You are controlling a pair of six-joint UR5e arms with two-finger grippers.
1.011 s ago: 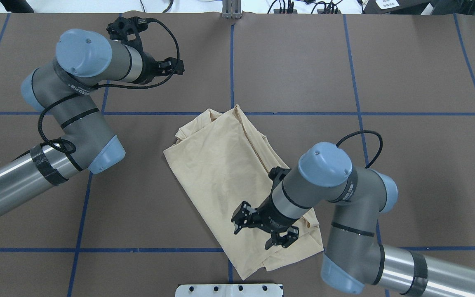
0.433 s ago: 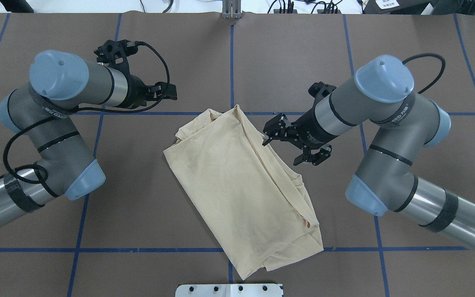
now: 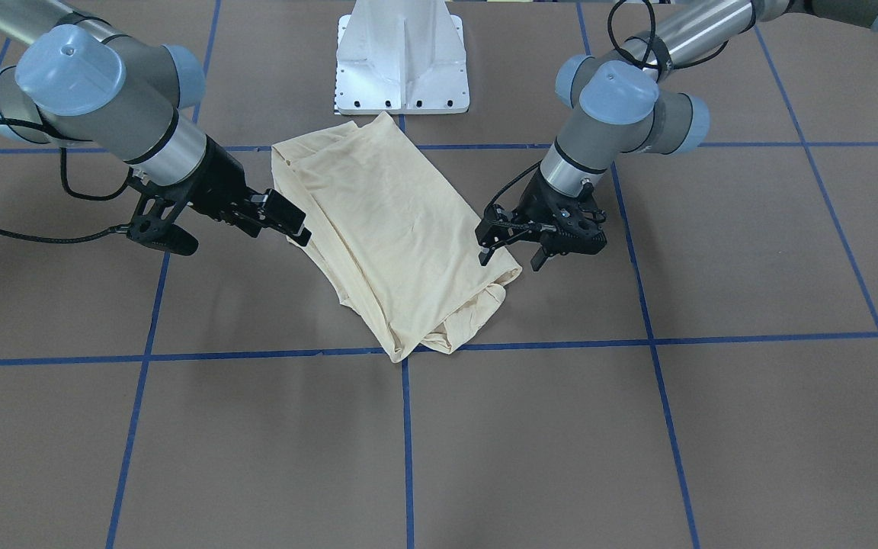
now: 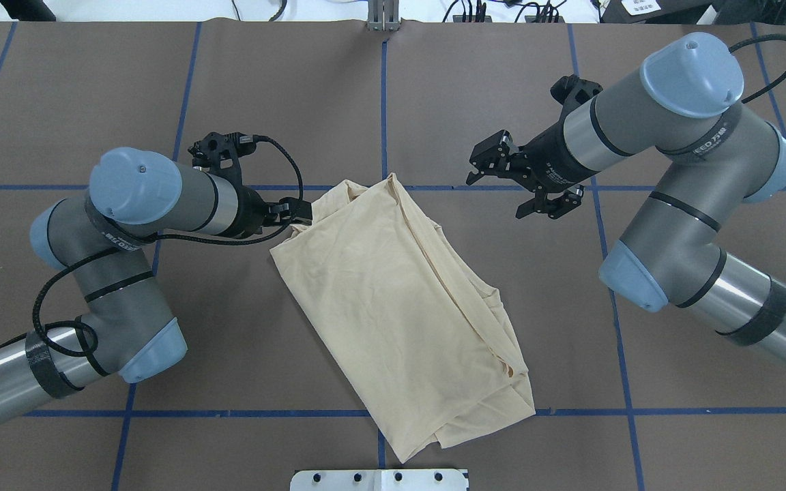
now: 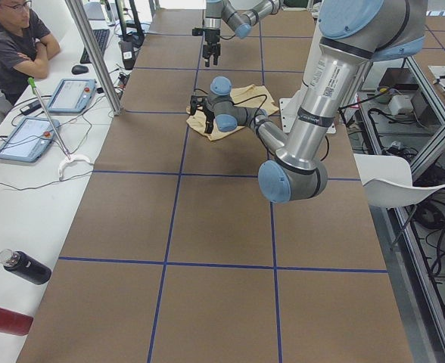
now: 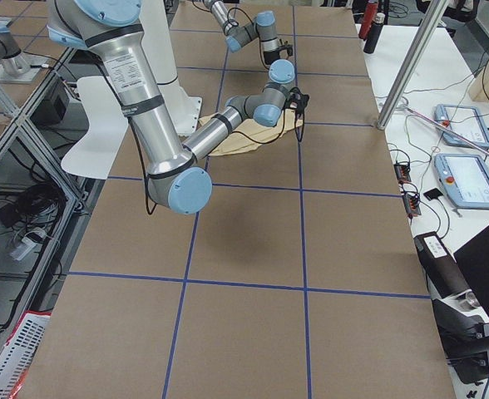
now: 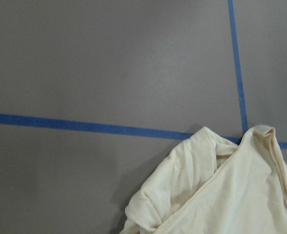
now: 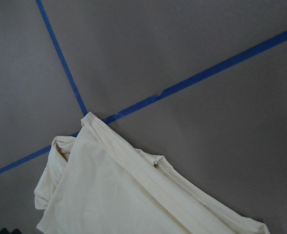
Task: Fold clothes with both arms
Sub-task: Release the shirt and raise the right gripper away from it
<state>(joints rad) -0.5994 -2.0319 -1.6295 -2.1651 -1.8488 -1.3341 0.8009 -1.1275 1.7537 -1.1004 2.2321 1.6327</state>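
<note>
The pale cream-yellow T-shirt (image 4: pixel 400 300) lies folded into a long slanted bundle in the middle of the table, with its print hidden. It also shows in the front view (image 3: pixel 393 221), the left wrist view (image 7: pixel 221 195) and the right wrist view (image 8: pixel 124 195). My left gripper (image 4: pixel 297 213) is low at the shirt's far-left corner; in the front view (image 3: pixel 511 252) its fingers stand apart and hold nothing. My right gripper (image 4: pixel 512 184) hangs open and empty above the table, right of the shirt's far end, and also shows in the front view (image 3: pixel 279 217).
The white pedestal base (image 4: pixel 379 479) stands at the near edge, just behind the shirt's near end. Blue tape lines (image 4: pixel 638 187) cross the brown table cover. An operator (image 5: pixel 10 45) sits at a side desk with tablets; bottles (image 5: pixel 22 266) lie there too.
My right gripper has left the shirt's near end and swung up and out to the far right, still open. My left arm has come down from the far left to the shirt's far-left corner.
</note>
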